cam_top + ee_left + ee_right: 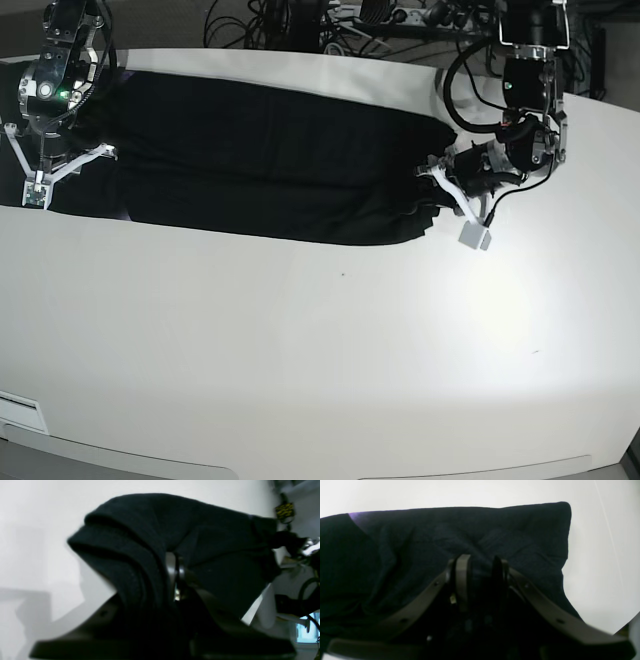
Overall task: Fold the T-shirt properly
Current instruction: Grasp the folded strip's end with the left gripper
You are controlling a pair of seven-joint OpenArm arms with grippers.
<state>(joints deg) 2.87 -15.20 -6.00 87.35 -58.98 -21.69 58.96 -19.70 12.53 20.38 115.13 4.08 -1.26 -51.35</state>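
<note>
Closest to the left wrist camera, the left gripper (175,577) is pinching layered folds of the shirt (155,545), its jaws nearly together with black cloth bunching up and over them. The table (37,542) is showing pale behind.

Seen from the right wrist, the right gripper (480,580) is standing part open, with dark cloth sitting beneath its jaws; it is not yet gripping the shirt (445,535). The cloth is spreading ahead and off to the picture's left.

From the base view, the shirt (270,160) is lying as a long black band across the far part of the table (320,350), its long axis running side to side. The left gripper (450,180) is holding the end on the picture's right, the right gripper (45,165) is sitting at the opposite end. Each arm is at its own end, so the next fold likely turns on bringing both ends toward the near edge together.
</note>
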